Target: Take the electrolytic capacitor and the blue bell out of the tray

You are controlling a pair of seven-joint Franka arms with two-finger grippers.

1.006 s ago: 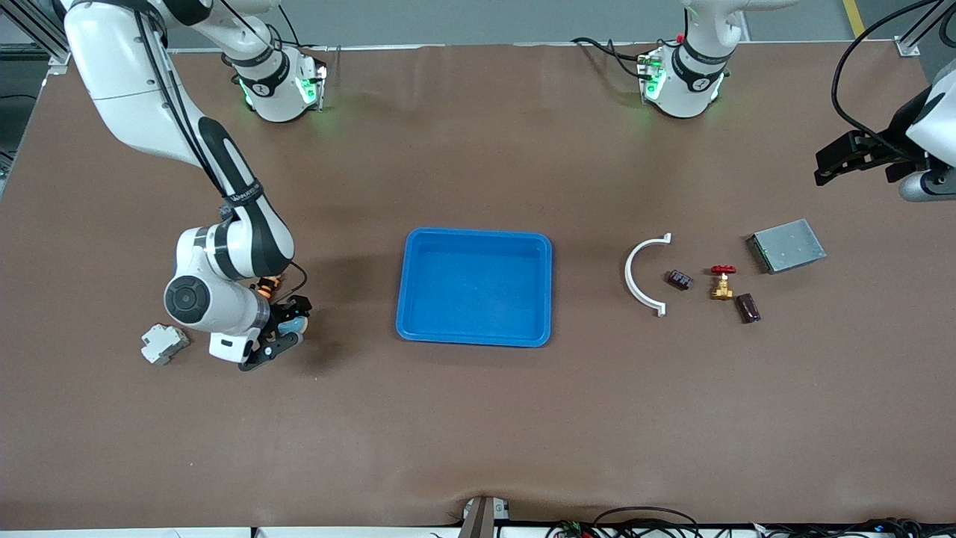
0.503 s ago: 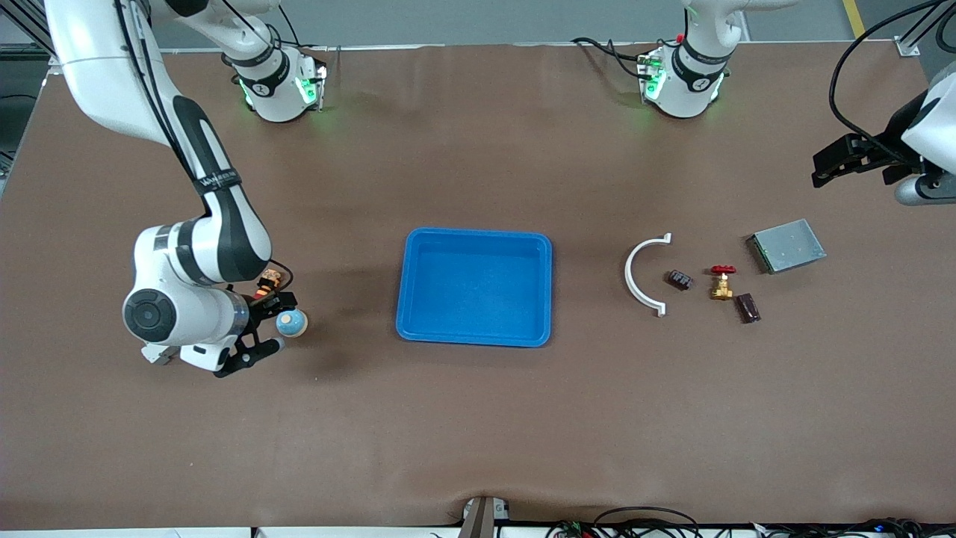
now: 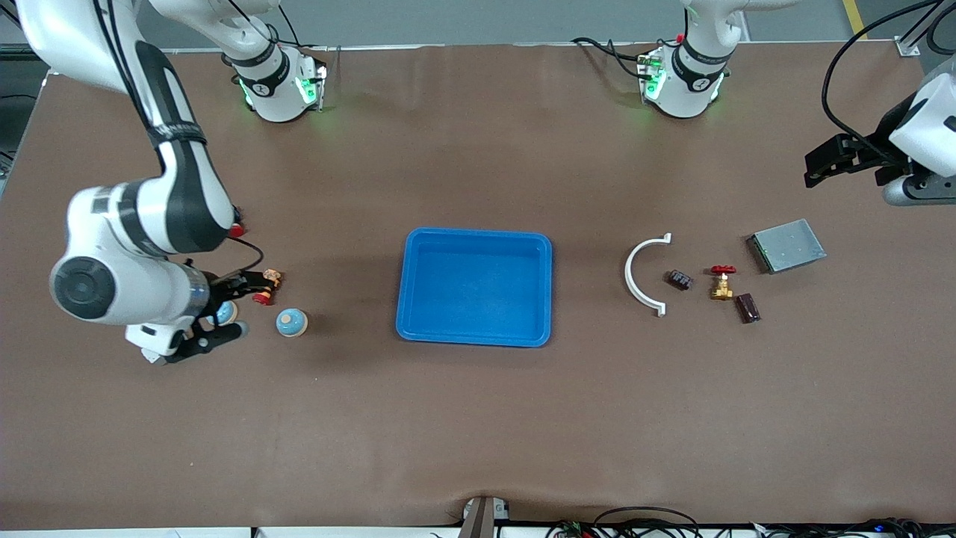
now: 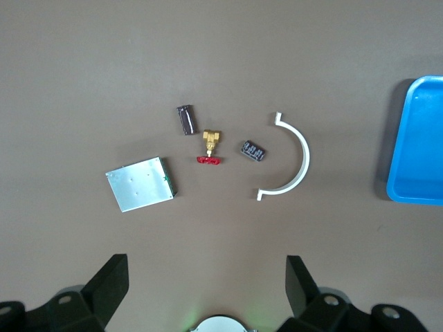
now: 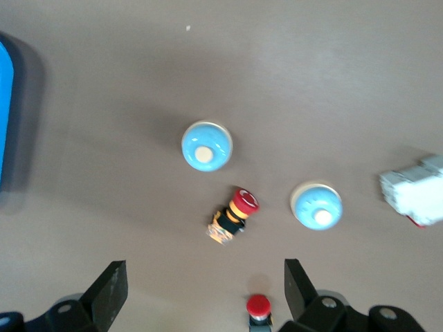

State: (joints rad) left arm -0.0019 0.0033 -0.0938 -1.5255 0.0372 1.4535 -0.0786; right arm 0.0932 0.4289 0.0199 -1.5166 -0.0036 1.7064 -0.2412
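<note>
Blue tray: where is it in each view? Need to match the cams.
Front view: blue tray at table centre, nothing in it.
Left wrist view: one end of the tray at the picture's edge.
Right wrist view: a sliver at the edge.
Shared landmark: the tray itself.

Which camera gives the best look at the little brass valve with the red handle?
The left wrist view: the brass valve sits near mid-frame, unobstructed, with body and red handle distinct. The front view shows the same valve smaller, between two dark parts. The right wrist view does not show it.
</note>
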